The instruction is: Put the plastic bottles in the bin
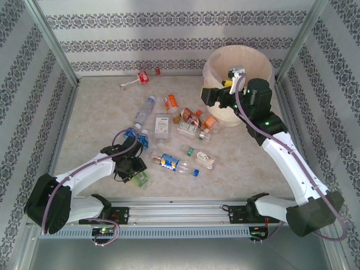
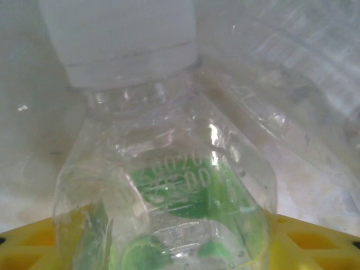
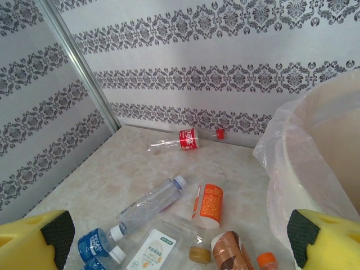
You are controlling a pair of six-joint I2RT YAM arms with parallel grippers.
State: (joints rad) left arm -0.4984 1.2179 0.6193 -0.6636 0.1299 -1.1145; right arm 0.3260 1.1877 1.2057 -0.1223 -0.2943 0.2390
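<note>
Left hand (image 1: 133, 169) low over the counter (image 1: 90, 129), near-left. A clear green-labelled bottle (image 2: 169, 202) lies between its yellow fingers (image 2: 315, 242); cannot tell whether they pinch it. Right hand (image 1: 209, 95) spread wide with nothing between the pads, hanging just beside the bin (image 1: 225, 56), which stands at the far right with its pinkish bag over the rim. Loose bottles (image 1: 191, 128) scattered mid-counter. A red-labelled bottle (image 1: 139, 78) lies apart by the far wall.
</note>
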